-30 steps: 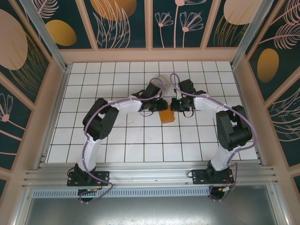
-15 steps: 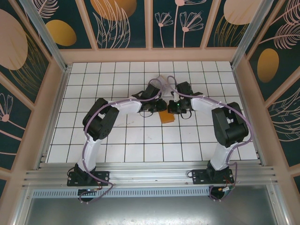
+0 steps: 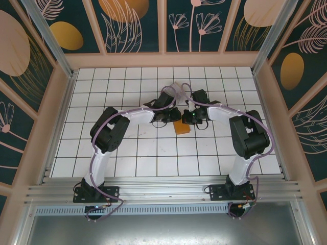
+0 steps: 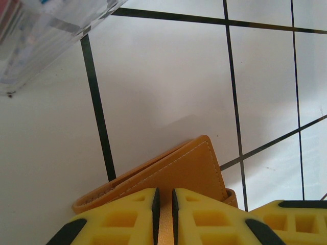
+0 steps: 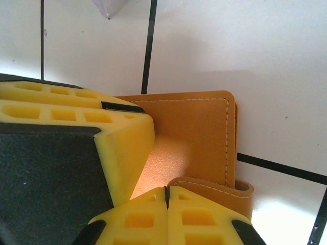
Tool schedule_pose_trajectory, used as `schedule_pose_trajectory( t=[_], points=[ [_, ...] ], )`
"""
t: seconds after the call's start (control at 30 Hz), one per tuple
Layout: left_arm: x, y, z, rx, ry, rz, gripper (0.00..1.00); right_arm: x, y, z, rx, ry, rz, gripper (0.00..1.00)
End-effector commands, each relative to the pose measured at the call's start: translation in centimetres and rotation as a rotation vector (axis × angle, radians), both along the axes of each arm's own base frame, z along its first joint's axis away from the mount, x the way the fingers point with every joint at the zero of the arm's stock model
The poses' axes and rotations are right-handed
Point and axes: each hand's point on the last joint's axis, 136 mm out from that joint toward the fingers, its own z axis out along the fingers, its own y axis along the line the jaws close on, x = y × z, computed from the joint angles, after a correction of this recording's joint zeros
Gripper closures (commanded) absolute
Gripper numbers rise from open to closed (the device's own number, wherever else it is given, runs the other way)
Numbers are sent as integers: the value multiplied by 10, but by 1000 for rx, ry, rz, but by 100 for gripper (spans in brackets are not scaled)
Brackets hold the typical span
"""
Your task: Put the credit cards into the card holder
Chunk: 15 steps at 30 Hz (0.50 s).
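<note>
The orange card holder (image 3: 182,126) is seen lying flat on the white tiled bench (image 3: 148,153) between both hands, the left hand (image 4: 164,191) narrowed to a thin slit over its edge, any grip being indiscernible, and the right hand (image 5: 167,189) pressed fully closed beside its folded flap.

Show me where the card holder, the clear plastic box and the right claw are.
card holder (image 4: 176,168), left wrist view, on its stitched orange cover.
clear plastic box (image 4: 36,35), left wrist view, on its see-through wall.
right claw (image 5: 166,193), right wrist view, at the seam between its yellow fingertips.
</note>
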Motion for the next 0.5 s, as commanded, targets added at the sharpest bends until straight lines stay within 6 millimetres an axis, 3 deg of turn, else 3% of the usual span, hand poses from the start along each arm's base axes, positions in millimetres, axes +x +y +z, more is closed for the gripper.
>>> schedule_pose_trajectory(
  t=[0.0,0.47],
  points=[
    [-6,3,-11,28,24,2,82,-9,9,-3,46,44,24,100],
    [-5,4,-9,35,20,1,81,-6,7,19,42,0,21,100]
  ],
)
